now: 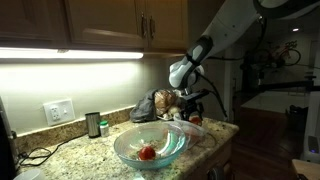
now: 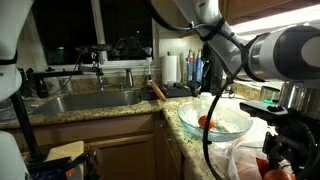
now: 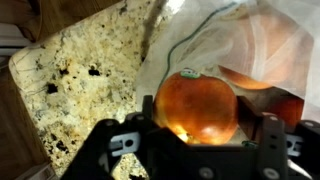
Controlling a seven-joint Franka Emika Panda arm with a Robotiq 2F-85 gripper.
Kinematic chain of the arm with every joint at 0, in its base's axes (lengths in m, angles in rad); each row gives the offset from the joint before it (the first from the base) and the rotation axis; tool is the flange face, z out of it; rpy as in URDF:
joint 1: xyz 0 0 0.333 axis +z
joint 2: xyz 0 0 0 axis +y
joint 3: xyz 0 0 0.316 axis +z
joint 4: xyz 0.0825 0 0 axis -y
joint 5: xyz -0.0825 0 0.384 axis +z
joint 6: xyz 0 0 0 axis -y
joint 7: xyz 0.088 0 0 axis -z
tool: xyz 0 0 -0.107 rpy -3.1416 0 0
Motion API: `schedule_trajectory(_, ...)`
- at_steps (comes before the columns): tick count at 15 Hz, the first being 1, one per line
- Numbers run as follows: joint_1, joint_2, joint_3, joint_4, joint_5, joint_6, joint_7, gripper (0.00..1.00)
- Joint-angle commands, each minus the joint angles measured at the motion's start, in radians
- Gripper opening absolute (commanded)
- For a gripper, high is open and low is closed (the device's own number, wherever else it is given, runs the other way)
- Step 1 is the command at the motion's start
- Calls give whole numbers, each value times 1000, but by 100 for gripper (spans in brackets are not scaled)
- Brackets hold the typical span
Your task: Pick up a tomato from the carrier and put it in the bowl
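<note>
While a tomato (image 3: 197, 100) is framed between the jaws of the gripper (image 3: 205, 132) in the wrist view, right at the mouth of the plastic carrier (image 3: 265, 45), it cannot be told whether the jaws are pressed onto it or merely set around it. From that doubt the main risk is drawn. If the fruit is held too loosely, it could be rolled out sideways and dropped onto the granite counter (image 3: 80, 70), since little purchase is given by a round, smooth skin. If too much force is applied instead, the soft flesh could be bruised or split. Thin film of the carrier lies close behind the fruit and could be pinched with it, so that the carrier, and the other fruit (image 3: 285, 105) glimpsed inside it, would be dragged along. The glass bowl (image 1: 172, 148) is seen near the carrier in both exterior views, with a second tomato (image 1: 147, 152) lying in it; were the release made from too high, that fruit could be struck or the glass knocked
</note>
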Motion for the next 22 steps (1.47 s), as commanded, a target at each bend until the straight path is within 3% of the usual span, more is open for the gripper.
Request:
schedule_trajectory(1, 32, -114, -17, -117, -50, 36, 5, 56)
schedule_trajectory(14, 102, -313, -2, -294, -200, 112, 40, 56)
schedule_trajectory(22, 94, -362, 33, -316, -165, 137, -30, 56)
